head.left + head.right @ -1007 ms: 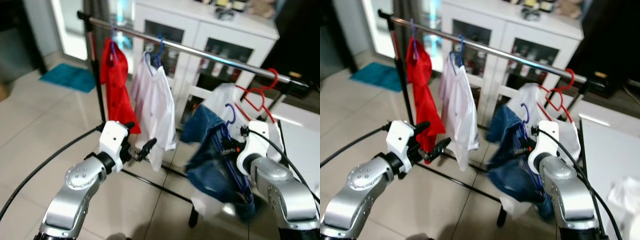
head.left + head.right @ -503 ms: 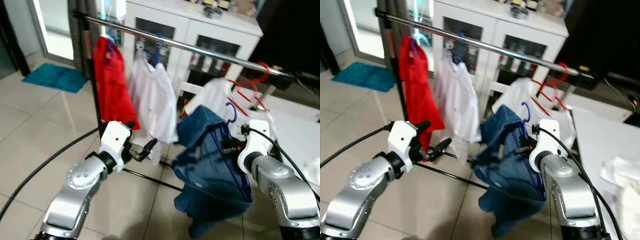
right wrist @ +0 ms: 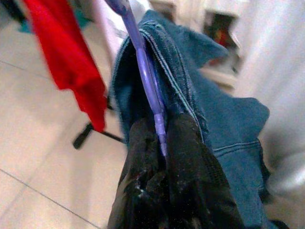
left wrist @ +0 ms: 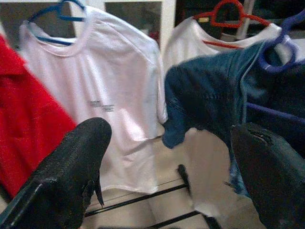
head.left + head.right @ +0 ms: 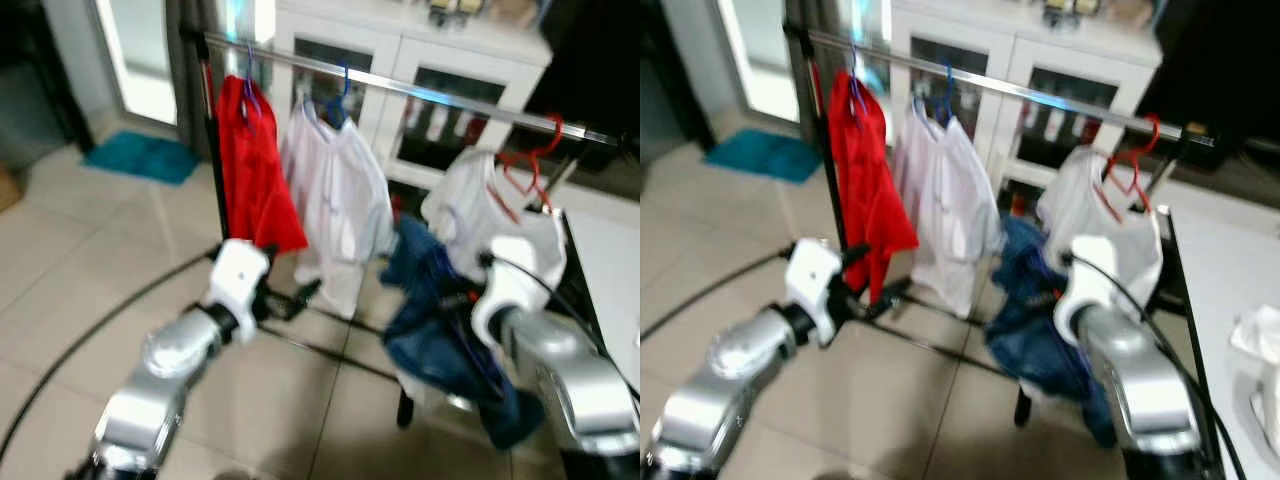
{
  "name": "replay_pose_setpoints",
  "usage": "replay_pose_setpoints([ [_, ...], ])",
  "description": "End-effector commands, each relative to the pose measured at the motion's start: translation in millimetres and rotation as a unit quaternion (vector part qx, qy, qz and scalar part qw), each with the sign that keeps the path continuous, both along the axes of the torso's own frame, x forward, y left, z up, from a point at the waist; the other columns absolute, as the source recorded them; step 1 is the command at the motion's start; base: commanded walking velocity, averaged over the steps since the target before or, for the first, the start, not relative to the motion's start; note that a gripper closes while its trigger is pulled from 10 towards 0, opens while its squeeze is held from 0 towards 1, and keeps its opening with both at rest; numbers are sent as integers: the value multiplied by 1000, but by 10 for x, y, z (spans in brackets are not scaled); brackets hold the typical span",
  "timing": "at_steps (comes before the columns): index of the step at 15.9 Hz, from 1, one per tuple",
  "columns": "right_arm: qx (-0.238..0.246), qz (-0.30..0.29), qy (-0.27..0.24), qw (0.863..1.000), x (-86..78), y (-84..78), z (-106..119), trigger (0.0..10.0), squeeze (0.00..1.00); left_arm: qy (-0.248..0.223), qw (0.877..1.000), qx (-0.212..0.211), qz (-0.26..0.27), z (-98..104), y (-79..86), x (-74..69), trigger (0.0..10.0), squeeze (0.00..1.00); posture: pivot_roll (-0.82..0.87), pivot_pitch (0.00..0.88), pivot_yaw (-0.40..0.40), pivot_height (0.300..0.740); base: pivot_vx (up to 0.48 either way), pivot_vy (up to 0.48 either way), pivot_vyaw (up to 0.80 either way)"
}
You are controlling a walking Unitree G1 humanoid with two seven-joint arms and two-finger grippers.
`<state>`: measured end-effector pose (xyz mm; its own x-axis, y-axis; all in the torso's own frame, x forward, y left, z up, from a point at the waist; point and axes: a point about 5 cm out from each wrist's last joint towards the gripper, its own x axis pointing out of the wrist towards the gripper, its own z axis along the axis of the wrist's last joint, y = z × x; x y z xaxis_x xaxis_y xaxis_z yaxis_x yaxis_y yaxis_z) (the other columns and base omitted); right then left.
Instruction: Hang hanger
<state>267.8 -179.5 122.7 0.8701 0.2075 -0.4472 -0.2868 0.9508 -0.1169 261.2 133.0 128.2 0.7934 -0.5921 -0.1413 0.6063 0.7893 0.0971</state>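
My right gripper (image 3: 162,143) is shut on a purple hanger (image 3: 143,71) that carries a blue denim garment (image 5: 435,330). It holds the garment below the metal rail (image 5: 430,95), between a white shirt (image 5: 340,200) on a blue hanger and a white shirt (image 5: 480,215) on a red hanger (image 5: 530,165). A red shirt (image 5: 255,175) hangs at the rail's left end. My left gripper (image 5: 295,297) stands open, empty, low in front of the red and white shirts; its fingers (image 4: 76,167) frame mainly the white shirt on the blue hanger in the left wrist view.
A white glass-door cabinet (image 5: 440,60) stands behind the rack. The rack's black foot bar (image 5: 330,350) crosses the tiled floor. A teal mat (image 5: 140,158) lies at far left. A white table (image 5: 1230,290) with a crumpled cloth (image 5: 1260,345) is at right.
The camera has shifted and the picture is blurred. The denim garment on the purple hanger has swung and still hangs at about the same height. Both grippers keep their states.
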Motion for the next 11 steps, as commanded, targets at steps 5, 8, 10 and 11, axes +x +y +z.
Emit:
replay_pose_setpoints([
  [5,-10,25,-23,999,111,-41,120,10000,0,-36,997,36,-64,58,-184,260,10000,1000,-42,0,-111,740,0,0,0],
  [8,-8,37,-30,999,110,-24,179,10000,0,-42,993,14,-106,85,-355,386,10000,1000,-54,0,-108,740,0,0,0],
  [10,-3,40,-35,999,108,2,219,10000,0,-39,988,-11,-147,97,-503,458,10000,596,-65,0,-102,740,0,0,0],
  [11,-3,41,-36,999,107,9,229,10000,0,-38,987,-16,-158,99,-545,479,10000,506,-69,0,-99,740,0,0,0],
])
